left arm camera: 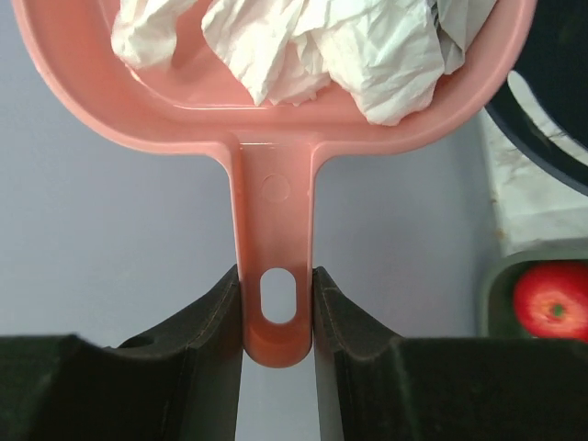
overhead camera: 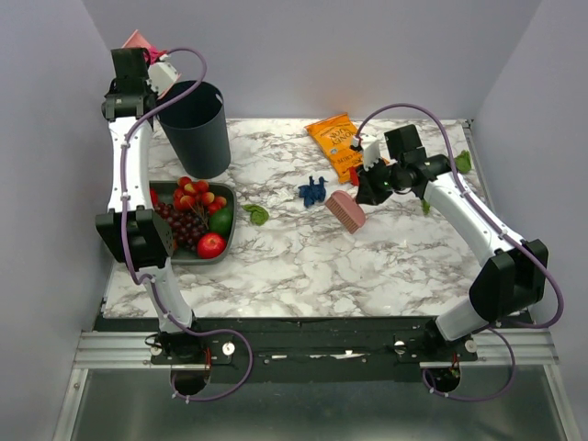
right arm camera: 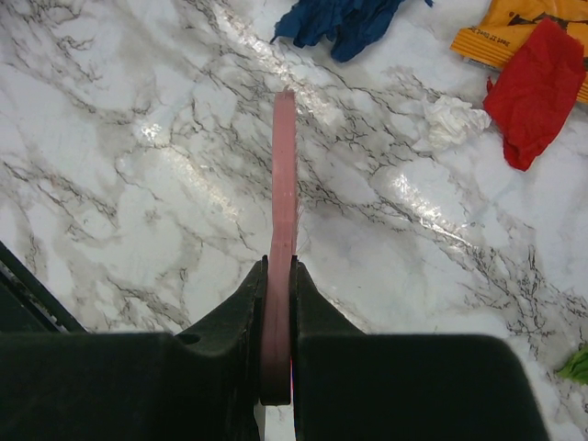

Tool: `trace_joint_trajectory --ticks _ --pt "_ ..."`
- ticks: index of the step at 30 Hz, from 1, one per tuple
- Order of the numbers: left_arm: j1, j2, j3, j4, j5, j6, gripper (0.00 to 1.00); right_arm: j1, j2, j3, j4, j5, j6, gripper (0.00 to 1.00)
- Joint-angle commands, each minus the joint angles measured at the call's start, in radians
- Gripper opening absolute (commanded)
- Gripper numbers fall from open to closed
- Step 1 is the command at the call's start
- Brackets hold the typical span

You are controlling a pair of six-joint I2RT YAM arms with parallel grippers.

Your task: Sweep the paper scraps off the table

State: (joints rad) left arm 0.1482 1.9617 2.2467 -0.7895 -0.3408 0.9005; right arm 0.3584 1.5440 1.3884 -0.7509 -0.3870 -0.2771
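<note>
My left gripper is raised at the far left, beside the dark bin, and is shut on the handle of the pink dustpan. The pan holds crumpled white paper. My right gripper is shut on a pink brush, held edge-on over the table. On the table lie a blue scrap, a red scrap, a small white scrap and green scraps. The blue scrap lies just beyond the brush tip.
An orange snack bag lies at the back, with the red scrap at its edge. A dark grey tray of toy fruits stands at the left, in front of the bin. Grey walls close in the left, back and right sides.
</note>
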Motion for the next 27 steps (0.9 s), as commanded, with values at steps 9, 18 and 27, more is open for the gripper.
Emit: trace_joint_trajectory --ticks 9,18,27 --pt "-0.05 -0.162 -0.343 0.435 -0.086 0.372 0.0 -0.003 0.008 0.008 0.027 -0.024 0.006 0.01" --pt "-0.064 -0.277 -0.622 0.748 -0.04 0.566 0.0 -0.003 0.005 -0.003 0.028 -0.023 0.001 0.01" --pt "-0.067 -0.319 -0.751 0.917 -0.029 0.707 0.0 -0.003 0.01 0.003 0.027 -0.026 0.004 0.01"
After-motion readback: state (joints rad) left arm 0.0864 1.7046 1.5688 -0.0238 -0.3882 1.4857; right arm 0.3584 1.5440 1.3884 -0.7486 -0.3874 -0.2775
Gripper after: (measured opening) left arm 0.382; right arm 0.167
